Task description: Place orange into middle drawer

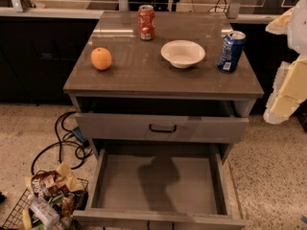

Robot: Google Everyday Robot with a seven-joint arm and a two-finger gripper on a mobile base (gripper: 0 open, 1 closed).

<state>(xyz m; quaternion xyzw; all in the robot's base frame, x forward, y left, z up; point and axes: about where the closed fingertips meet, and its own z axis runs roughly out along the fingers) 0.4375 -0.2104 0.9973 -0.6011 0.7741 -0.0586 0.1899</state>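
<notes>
Hanging at the right edge of the frame, the gripper (288, 92) shows only as pale cream blocks, and whether it is spread or closed cannot be told; nothing can be seen held in it. Nearest to it on the cabinet top (144, 78) stands one blue can (230, 51), then one white bowl (183, 53), then one red can (146, 22) at the back. One orange (101, 58) rests on the left part of the top, well apart from the gripper, with the bowl and the blue can between them. Below the top, one drawer front (162, 127) with a black handle sits slightly pulled out. Under it the middle drawer (192, 186) is drawn far out, its grey floor bare but for a shadow. At lower left sit one wire basket (43, 200) of wrappers and some black cables (67, 138).
</notes>
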